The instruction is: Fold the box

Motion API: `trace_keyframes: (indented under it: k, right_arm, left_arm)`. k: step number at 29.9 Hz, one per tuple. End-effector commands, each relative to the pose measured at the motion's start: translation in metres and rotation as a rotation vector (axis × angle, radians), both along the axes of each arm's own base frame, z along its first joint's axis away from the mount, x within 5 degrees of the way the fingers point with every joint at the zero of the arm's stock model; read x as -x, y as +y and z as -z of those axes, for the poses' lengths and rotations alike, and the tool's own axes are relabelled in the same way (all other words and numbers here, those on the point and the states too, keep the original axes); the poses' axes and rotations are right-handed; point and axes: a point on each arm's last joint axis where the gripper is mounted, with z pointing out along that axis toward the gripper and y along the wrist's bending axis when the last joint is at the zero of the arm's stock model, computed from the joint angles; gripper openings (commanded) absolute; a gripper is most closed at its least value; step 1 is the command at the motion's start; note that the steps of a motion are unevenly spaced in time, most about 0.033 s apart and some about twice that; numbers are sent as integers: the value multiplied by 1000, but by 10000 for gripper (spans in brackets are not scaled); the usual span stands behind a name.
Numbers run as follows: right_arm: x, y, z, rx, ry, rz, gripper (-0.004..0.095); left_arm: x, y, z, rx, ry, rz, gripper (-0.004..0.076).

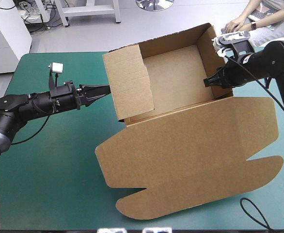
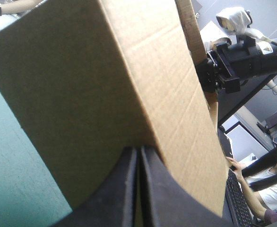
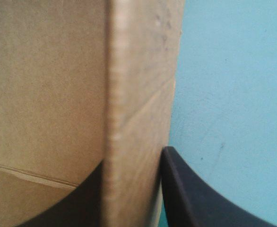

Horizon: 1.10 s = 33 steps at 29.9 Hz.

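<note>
The brown box (image 1: 176,77) stands mid-table as an open tray tipped toward me, its lid (image 1: 195,155) lying flat toward the front edge. My left gripper (image 1: 106,90) is shut, its tip against the outer ridge of the box's left wall (image 1: 127,82); in the left wrist view the fingertips (image 2: 139,150) meet right at that wall (image 2: 105,85). My right gripper (image 1: 207,81) is shut on the box's right wall (image 1: 214,58), and the right wrist view shows that wall (image 3: 129,94) edge-on between the two fingers (image 3: 129,170). The left wrist view also catches the right gripper (image 2: 209,78) at the far wall.
The flat lid with its rounded flaps (image 1: 258,170) spreads over the front right of the table, close to the front edge. Bare teal-green cover (image 1: 50,165) lies left of the box under and before my left arm.
</note>
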Motion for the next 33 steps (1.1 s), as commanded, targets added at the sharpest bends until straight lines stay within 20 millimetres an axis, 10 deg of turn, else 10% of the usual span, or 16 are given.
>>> trace_keyframes:
  k: [1,13,33]
  right_arm:
    - [15,-1,-21,-50,-58,-4,-17]
    - [14,0,-22,-64,-64,-7,-17]
    - [11,2,-26,-130,-100,31,-15]
  left_arm:
    - [16,-6,-27,91,-80,97,13]
    - [22,-24,-28,95,-65,172,459]
    - [5,-49,-86,-322,0,-163,468]
